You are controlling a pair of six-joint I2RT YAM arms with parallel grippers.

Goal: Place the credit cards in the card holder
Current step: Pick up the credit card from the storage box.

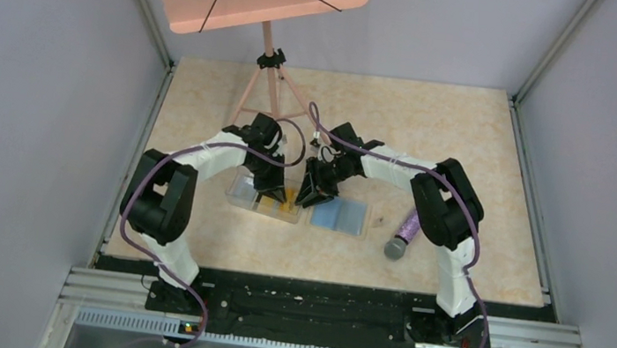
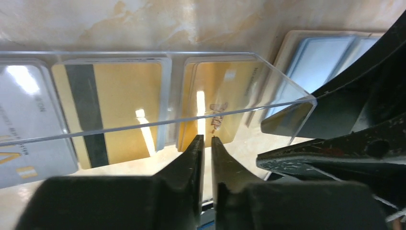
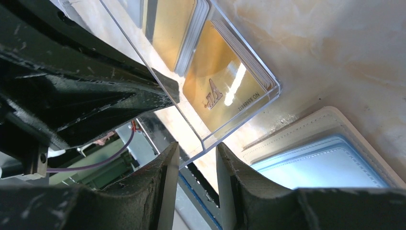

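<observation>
Gold credit cards (image 2: 215, 86) lie inside the clear box (image 2: 287, 77), just beyond the left gripper (image 2: 206, 140), its fingers slightly apart (right gripper (image 3: 197, 153) spread, straddling the box corner).

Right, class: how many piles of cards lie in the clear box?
3: a white printed pile at one end, a dark-striped gold pile in the middle, a second gold pile nearest the card holder. More may be hidden.
</observation>
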